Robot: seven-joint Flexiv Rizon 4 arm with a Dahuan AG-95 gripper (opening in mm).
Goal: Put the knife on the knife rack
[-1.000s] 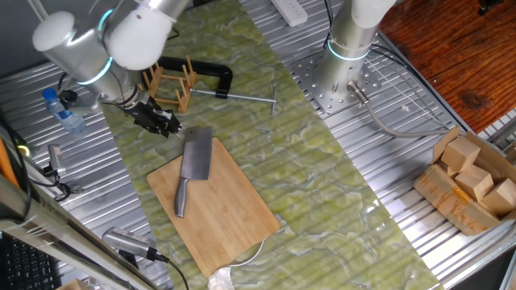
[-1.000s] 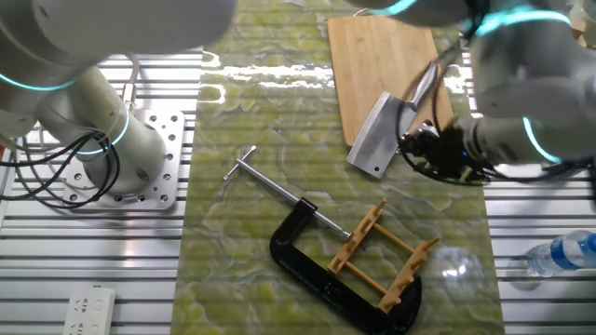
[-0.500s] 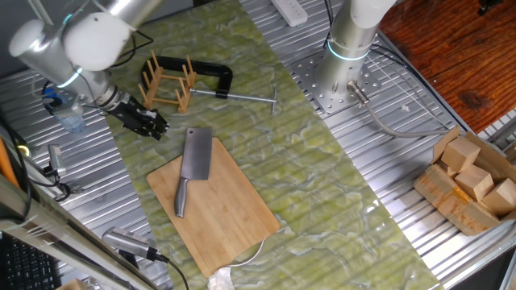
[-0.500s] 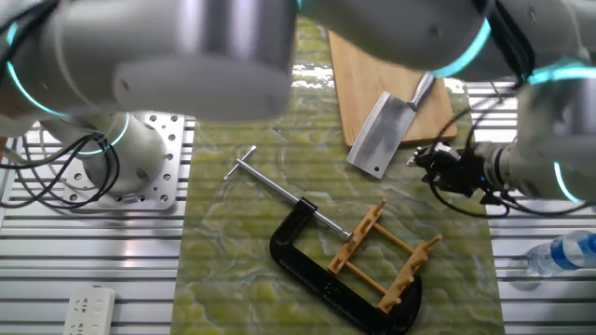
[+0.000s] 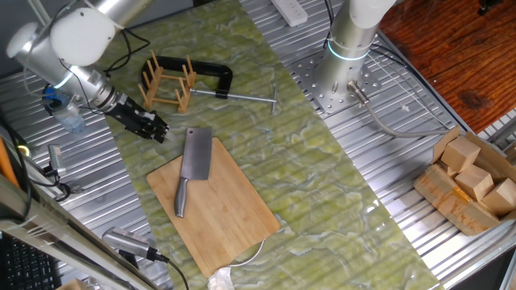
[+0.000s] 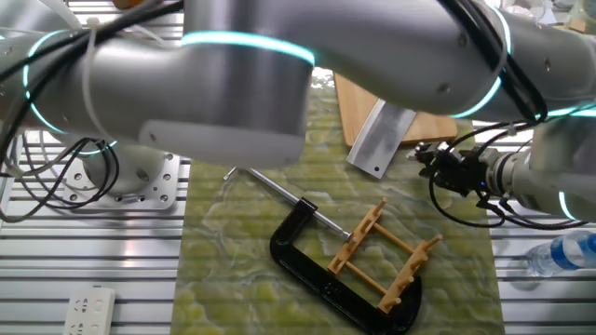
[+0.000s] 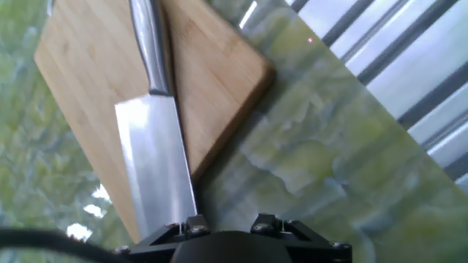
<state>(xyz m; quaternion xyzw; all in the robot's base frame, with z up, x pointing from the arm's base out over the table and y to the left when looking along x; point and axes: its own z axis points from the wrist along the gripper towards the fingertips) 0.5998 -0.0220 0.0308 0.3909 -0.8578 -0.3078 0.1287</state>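
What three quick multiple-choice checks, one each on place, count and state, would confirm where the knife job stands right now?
1. Where does the knife lie?
A. on the cutting board
B. in the knife rack
C. in the gripper

2. How many water bottles are visible?
A. none
B. one
C. three

3. What does the gripper hold?
A. the black C-clamp
B. the knife
C. nothing

Answers: 1 A, the blade rests on the board. 2 B, a single water bottle stands at the table edge. 3 C, it hangs clear beside the blade tip.
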